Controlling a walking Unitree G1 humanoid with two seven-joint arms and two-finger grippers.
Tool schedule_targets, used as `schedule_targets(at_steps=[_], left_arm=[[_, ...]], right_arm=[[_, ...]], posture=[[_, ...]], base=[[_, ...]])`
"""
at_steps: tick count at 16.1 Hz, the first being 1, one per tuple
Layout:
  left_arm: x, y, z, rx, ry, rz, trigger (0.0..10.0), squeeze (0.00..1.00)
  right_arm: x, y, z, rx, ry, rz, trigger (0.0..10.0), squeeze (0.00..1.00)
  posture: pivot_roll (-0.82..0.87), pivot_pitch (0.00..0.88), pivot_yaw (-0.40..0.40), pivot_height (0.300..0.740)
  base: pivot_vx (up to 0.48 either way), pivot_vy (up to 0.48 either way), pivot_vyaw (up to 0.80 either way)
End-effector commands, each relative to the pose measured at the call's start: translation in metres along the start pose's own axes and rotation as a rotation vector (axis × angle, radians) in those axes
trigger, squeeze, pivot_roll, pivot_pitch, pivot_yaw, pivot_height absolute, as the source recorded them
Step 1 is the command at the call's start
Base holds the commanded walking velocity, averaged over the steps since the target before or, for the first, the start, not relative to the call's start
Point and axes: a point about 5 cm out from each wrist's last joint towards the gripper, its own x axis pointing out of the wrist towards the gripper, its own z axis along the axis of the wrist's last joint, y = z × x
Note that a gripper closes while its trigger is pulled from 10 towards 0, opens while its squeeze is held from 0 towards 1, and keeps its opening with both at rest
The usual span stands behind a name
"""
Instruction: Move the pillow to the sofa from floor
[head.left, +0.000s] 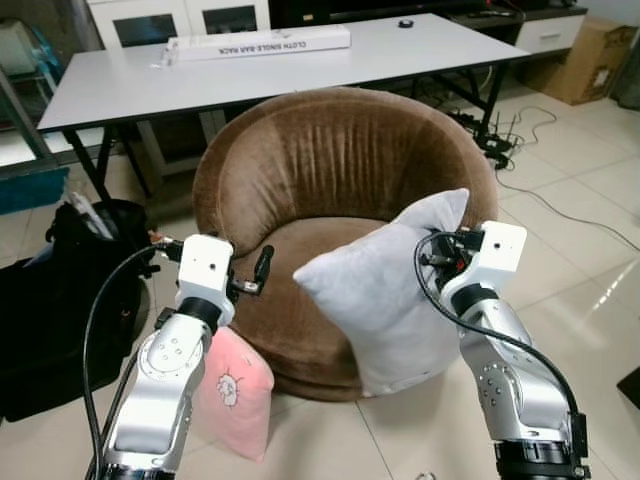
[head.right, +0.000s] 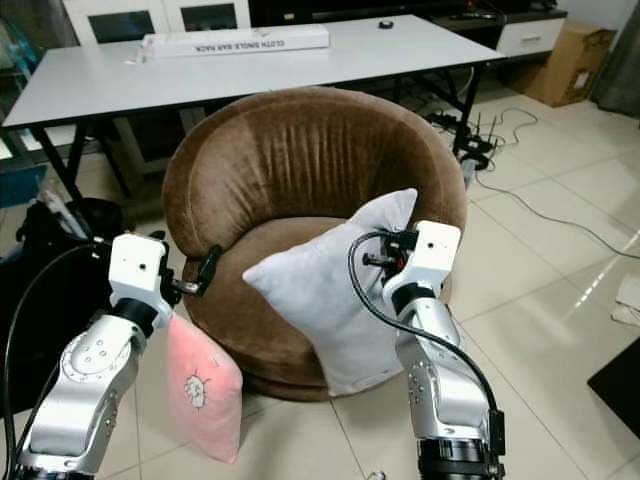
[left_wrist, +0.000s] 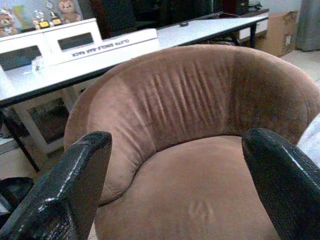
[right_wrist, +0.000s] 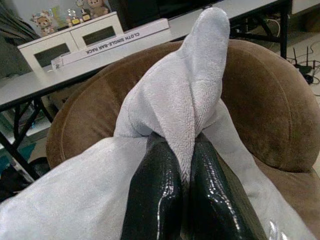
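A grey pillow hangs in the air in front of the round brown sofa chair, its lower corner near the chair's base. My right gripper is shut on the pillow's upper right corner, the fabric pinched between both fingers. My left gripper is open, held level in front of the chair's left side, with the brown seat seen between its fingers. A pink pillow with a small drawing stands on the floor against the chair, under my left arm.
A long grey table with a white box stands behind the chair. A black bag sits on the floor at the left. Cables run across the tiles at the right, near a cardboard box.
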Motion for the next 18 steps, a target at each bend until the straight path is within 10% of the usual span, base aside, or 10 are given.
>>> schedule_targets(at_steps=[1, 18], left_arm=[[-0.0001, 0.0002, 0.0009, 0.017, -0.007, 0.001, 10.0, 0.00], [-0.0030, -0.0039, -0.0002, 0.042, -0.008, -0.026, 10.0, 0.00]], right_arm=[[-0.0002, 0.0013, 0.0102, -0.002, -0.043, 0.005, 10.0, 0.00], [-0.0019, 0.0010, 0.0053, 0.019, -0.026, -0.017, 10.0, 0.00]], posture=[[-0.01, 0.000, 0.037, 0.740], [0.00, 0.000, 0.036, 0.740]], base=[[0.000, 0.000, 0.00], [0.000, -0.056, 0.00]])
